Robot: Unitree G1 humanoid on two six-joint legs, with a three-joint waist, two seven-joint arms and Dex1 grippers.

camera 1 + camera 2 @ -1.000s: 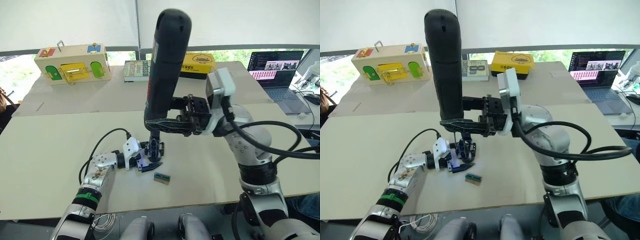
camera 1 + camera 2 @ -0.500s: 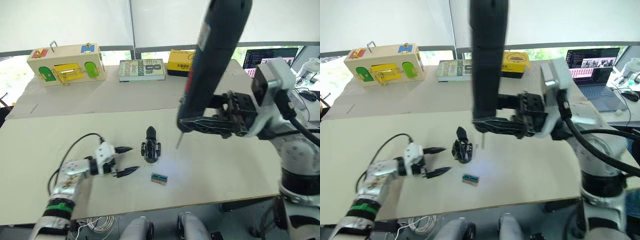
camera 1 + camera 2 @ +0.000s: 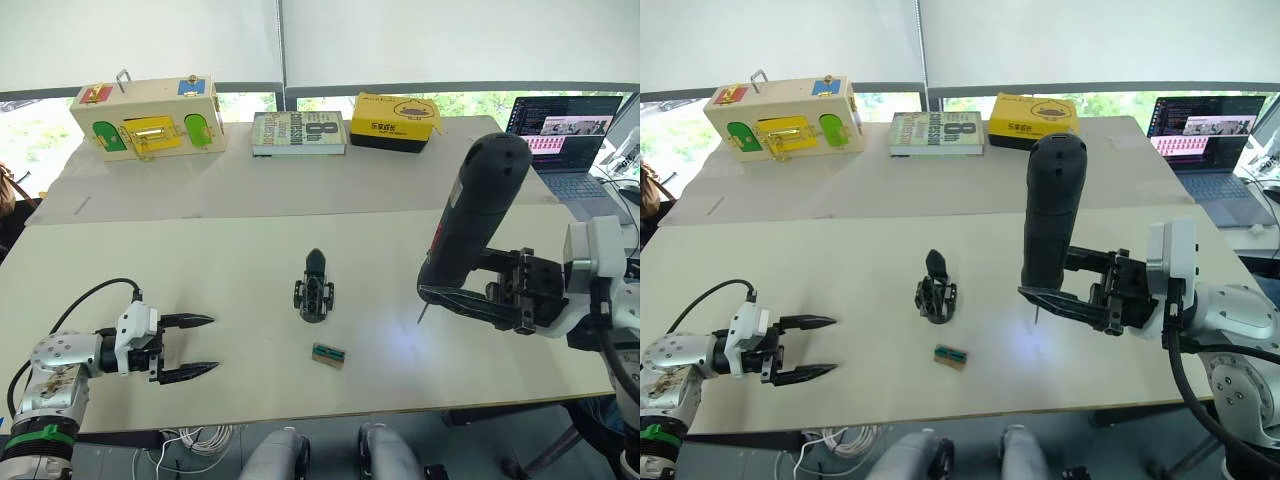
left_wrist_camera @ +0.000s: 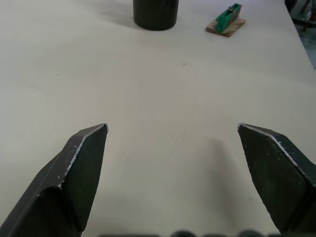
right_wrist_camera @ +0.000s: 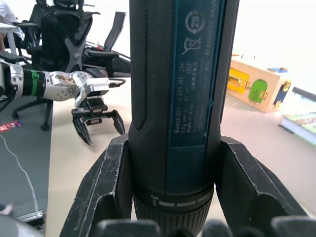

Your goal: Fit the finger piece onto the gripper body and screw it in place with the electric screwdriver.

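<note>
The gripper body [image 3: 314, 298] stands alone mid-table, a small black mechanism on a round base. The pointed black finger piece [image 3: 315, 263] sticks out of it toward the far side. My right gripper [image 3: 1037, 293] is shut on the electric screwdriver [image 3: 1047, 215], a thick black tool held nearly upright to the right of the body. Its thin bit [image 3: 421, 314] hangs just above the table, with a pale light spot beside it. My left gripper [image 3: 195, 347] is open and empty at the front left, well clear of the body. Its fingers [image 4: 81, 165] frame bare tabletop.
A tiny green-topped block [image 3: 327, 354] lies just in front of the gripper body. On the far table sit a wooden latch box [image 3: 146, 123], a book [image 3: 298, 132] and a yellow box [image 3: 395, 120]. An open laptop [image 3: 570, 140] stands at the far right.
My left gripper drew back from the gripper body to the left. The right arm took the screwdriver off the body and carried it right. The camera also shifted.
</note>
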